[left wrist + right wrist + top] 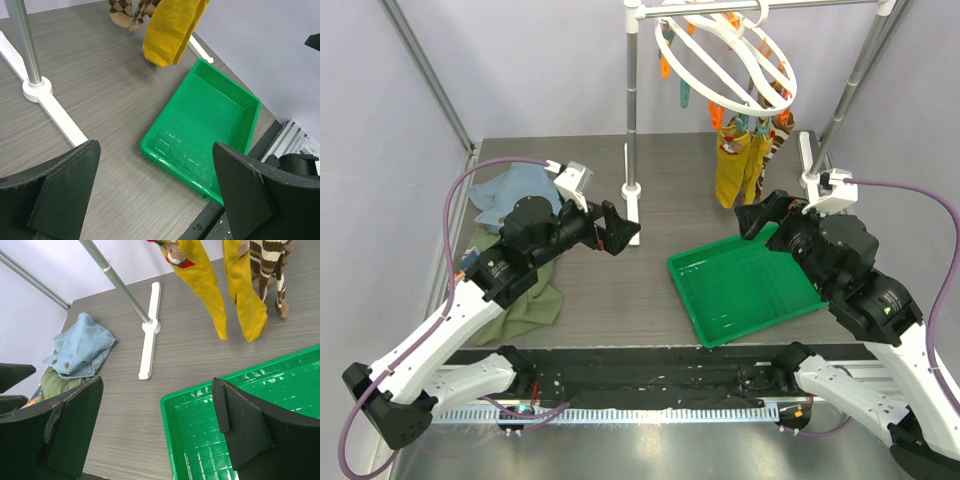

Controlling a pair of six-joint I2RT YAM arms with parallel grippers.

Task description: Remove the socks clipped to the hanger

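From above: looks unstarted. Shows the socks (732,172) all clipped to the hanger (725,55), bunched under its right side and dangling over the back of the desk (650,290), just beyond the green tray (750,290). Shows nothing in the tray. Finds the left gripper (620,230) spread wide and holding nothing, high above the desk near the rail stand (631,100), well apart from the socks. Finds the right gripper (757,218) equally wide and bare, over the tray's far corner, near the sock toes but not touching.

From the left wrist: frames bare desk and tray between wide-set fingers, with a mustard sock and a diamond-patterned one hanging free at the top edge.

From the right wrist: shows open fingers with nothing between them, and two mustard socks and a striped one hanging beyond the tray rim. Leaves every sock yet to unclip.
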